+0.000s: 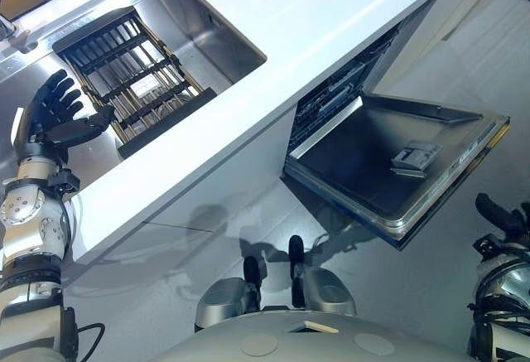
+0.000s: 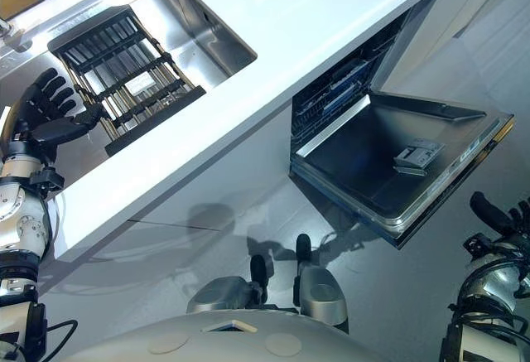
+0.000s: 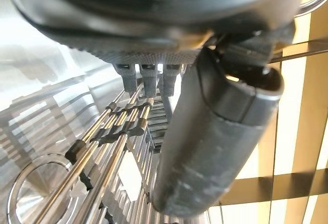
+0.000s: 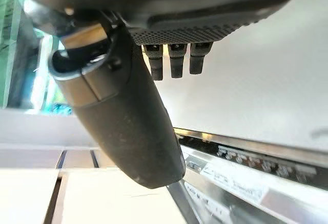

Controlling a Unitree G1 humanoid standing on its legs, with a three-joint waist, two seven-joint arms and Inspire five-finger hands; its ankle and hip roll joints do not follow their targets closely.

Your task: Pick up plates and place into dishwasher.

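Sink (image 1: 224, 43): steel basin set into the white counter (image 1: 331, 14), and it is our landmark here.
Rack (image 1: 132, 72): a dark slatted drying rack lying inside the sink, at the end nearest the left hand; steel rods across it show in the left wrist view.
Plates: I can't make out a plate on the rack or on the counter from these angles.
Left hand (image 1: 54, 113): up over the sink, just off the rack's end, fingers straight and spread, thumb out towards the rack, holding nothing.
Dishwasher (image 1: 389, 163): below the counter, close to the sink, door dropped open, rack wires visible inside.
Right hand (image 2: 497, 217): low, beyond the dishwasher door's edge, well apart from the sink; fingers relaxed and apart, nothing in it.
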